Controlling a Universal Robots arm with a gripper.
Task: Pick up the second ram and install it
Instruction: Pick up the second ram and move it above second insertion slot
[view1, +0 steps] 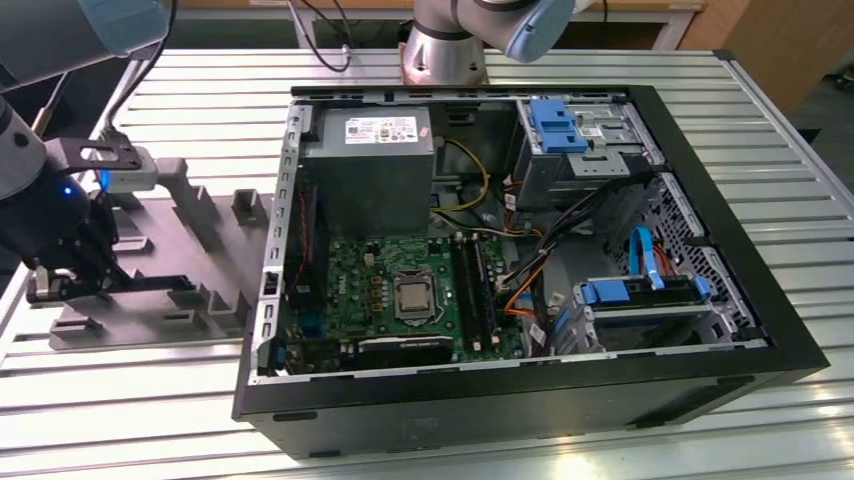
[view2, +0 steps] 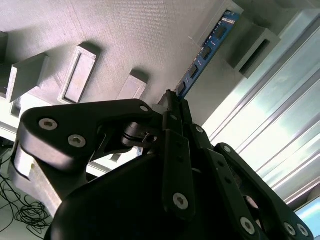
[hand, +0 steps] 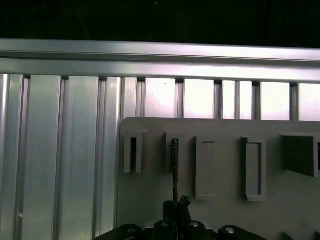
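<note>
Our black gripper, nearly closed, is pinching the second ram, a thin blue-green circuit strip held just above the grey holder beyond its tips; we are favouring a straight lift.

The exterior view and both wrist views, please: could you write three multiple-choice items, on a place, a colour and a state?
1. Where is the black gripper?
A. At the grey slotted tray, on the exterior view's left of the black computer case.
B. Inside that case.
C. Above the power supply.

2. What colour is the long thin second ram strip?
A. Red.
B. Blue.
C. Yellow.

3. The case's side is:
A. Open.
B. Closed.
C. Taped over.

Answers:
1 A, the tray lies right behind it in both wrist views.
2 B, the second wrist view shows it blue with dark chips.
3 A, the green motherboard lies exposed.
</note>
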